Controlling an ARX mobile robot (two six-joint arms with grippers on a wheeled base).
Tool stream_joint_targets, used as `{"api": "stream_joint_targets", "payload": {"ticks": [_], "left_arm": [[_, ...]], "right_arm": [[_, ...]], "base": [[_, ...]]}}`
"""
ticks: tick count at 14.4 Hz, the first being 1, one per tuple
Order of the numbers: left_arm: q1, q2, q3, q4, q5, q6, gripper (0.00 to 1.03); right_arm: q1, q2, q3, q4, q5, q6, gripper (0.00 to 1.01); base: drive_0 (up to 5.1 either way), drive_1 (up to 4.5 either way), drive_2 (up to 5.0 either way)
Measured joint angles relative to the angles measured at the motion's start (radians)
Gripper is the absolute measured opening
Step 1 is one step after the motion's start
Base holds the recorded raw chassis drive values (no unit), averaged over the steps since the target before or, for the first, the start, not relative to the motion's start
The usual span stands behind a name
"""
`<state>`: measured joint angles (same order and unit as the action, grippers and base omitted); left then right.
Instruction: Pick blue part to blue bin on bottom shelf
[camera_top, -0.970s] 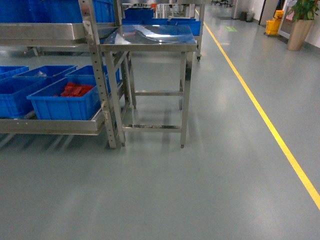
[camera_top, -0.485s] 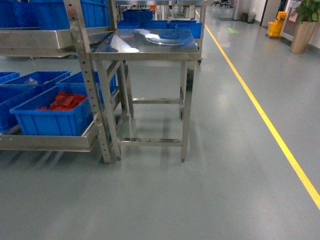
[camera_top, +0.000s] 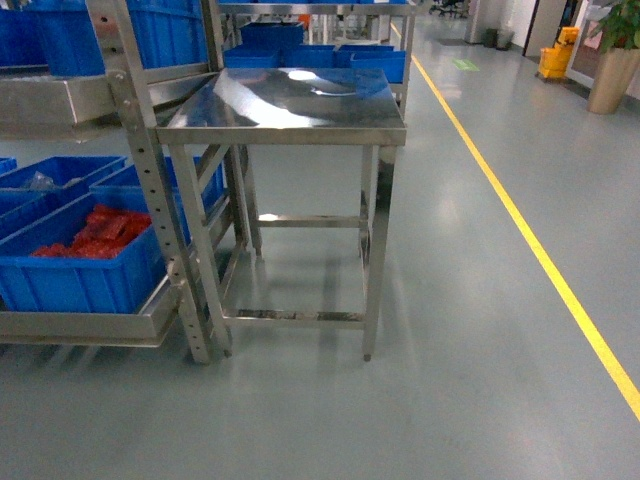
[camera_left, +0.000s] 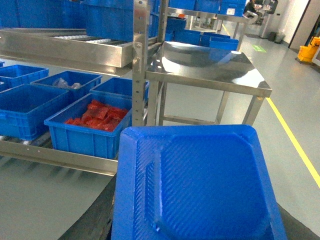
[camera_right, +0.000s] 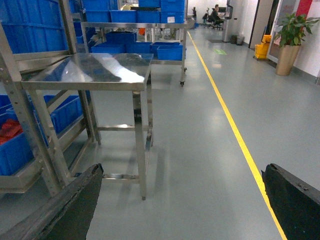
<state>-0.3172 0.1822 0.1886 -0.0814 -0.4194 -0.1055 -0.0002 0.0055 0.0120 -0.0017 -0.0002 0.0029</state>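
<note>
The blue part (camera_left: 200, 185), a wide ribbed plastic piece, fills the lower half of the left wrist view. My left gripper (camera_left: 197, 227) is shut on it, and only the dark fingers (camera_left: 106, 216) show at its sides. Ahead on the left, the bottom shelf (camera_left: 55, 155) of the steel rack carries several blue bins. One bin (camera_left: 92, 132) holds red parts, and another blue bin (camera_left: 22, 107) stands empty. My right gripper (camera_right: 182, 200) hangs open over bare floor. Neither gripper shows in the head view, which does show the bottom shelf (camera_top: 90, 325).
A square steel table (camera_top: 290, 105) stands directly right of the rack's upright (camera_top: 150, 200). An upper roller shelf (camera_left: 75, 45) overhangs the bins. A yellow floor line (camera_top: 520, 220) runs along the right. A potted plant (camera_top: 615, 60) and a yellow bucket (camera_top: 555, 50) stand far back.
The head view has closed in on the table and rack. Both look larger and lower in frame, and the rack has slid further off the left edge.
</note>
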Motion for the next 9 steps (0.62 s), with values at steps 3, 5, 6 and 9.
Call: {"api": "stream_joint_targets", "payload": {"ticks": [3, 5, 6, 9], "left_arm": [[0.000, 0.000, 0.000, -0.001, 0.000, 0.000, 0.43], [0.000, 0.000, 0.000, 0.000, 0.000, 0.000, 0.43], [0.000, 0.000, 0.000, 0.000, 0.000, 0.000, 0.43], [0.000, 0.000, 0.000, 0.000, 0.001, 0.000, 0.43]], "right_arm": [[0.000, 0.000, 0.000, -0.002, 0.000, 0.000, 0.98], [0.000, 0.000, 0.000, -0.002, 0.000, 0.000, 0.98], [0.000, 0.000, 0.000, -0.003, 0.000, 0.000, 0.98], [0.000, 0.000, 0.000, -0.005, 0.000, 0.000, 0.98]], "base": [[-0.1, 4.04, -4.1], [0.0, 4.07, -4.1], [-0.1, 3.98, -4.2], [-0.1, 4.02, -4.2]]}}
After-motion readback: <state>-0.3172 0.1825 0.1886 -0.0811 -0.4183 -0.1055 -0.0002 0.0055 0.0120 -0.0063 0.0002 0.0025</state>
